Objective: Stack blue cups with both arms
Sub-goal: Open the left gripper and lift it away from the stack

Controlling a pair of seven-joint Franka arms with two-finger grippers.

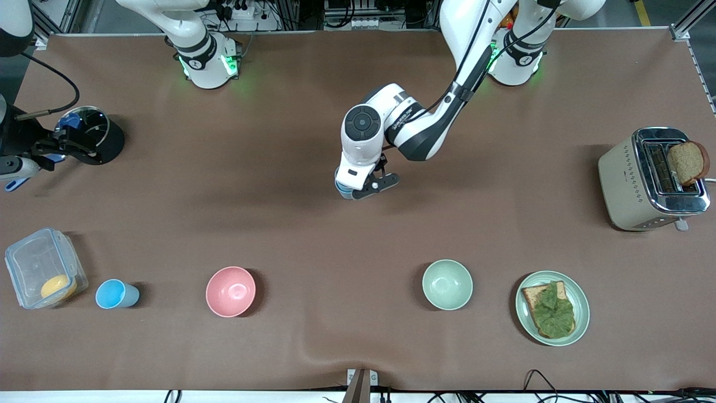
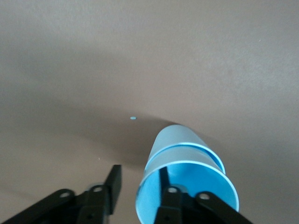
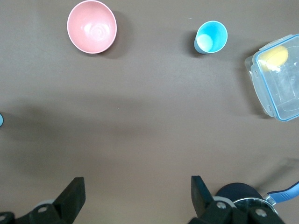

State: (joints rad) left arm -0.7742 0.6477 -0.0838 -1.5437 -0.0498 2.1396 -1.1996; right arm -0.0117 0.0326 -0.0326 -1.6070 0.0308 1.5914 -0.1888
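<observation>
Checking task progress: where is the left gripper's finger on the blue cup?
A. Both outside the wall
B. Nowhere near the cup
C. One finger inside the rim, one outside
C: in the left wrist view one finger reaches inside the blue cup, the other outside it.
</observation>
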